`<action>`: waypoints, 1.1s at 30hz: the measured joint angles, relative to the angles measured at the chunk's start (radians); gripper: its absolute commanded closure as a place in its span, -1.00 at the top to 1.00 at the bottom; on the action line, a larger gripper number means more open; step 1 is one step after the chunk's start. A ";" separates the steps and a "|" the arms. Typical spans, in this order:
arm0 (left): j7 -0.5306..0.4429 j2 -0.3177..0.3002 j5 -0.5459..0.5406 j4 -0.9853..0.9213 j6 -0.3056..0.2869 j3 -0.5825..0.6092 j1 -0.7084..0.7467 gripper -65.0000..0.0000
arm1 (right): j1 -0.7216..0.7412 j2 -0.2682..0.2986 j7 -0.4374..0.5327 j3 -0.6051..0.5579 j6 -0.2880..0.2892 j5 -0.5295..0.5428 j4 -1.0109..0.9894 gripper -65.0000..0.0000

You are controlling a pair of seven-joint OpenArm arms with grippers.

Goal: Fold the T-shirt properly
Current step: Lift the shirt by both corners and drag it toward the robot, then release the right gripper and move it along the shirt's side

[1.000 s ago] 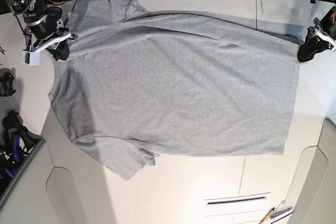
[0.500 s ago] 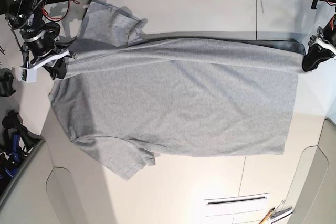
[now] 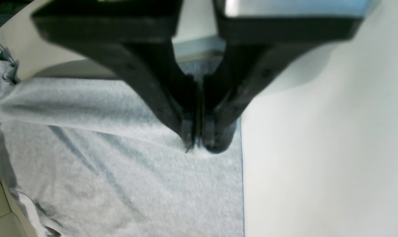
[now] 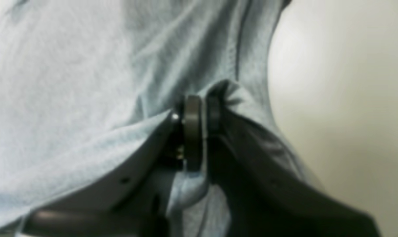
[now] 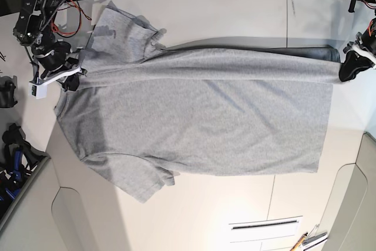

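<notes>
The light heather-grey cotton T-shirt (image 5: 200,116) lay plain side up across the white table (image 5: 247,13), its upper edge lifted into a long fold. The base view showed both corners pinched; the wrist views showed the left gripper (image 3: 199,138) closed on the hem corner and the right gripper (image 4: 199,131) closed on bunched cloth.
</notes>
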 measured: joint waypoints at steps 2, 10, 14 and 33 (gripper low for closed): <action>0.000 0.000 0.011 0.000 0.000 0.000 0.000 -1.00 | 0.005 0.000 0.000 0.000 0.000 0.000 0.000 -1.00; -0.023 0.000 0.045 0.000 0.000 0.000 0.000 -0.56 | 0.005 0.000 0.000 0.000 0.000 -0.002 0.005 -0.59; -0.024 0.000 0.047 0.000 0.000 0.000 0.000 -0.34 | 0.005 0.001 -0.014 0.000 -0.004 -0.008 0.062 -0.10; -0.030 -0.005 0.049 0.000 0.000 0.000 0.001 -0.34 | -0.224 0.002 -0.208 0.120 -0.007 -0.039 0.534 -0.11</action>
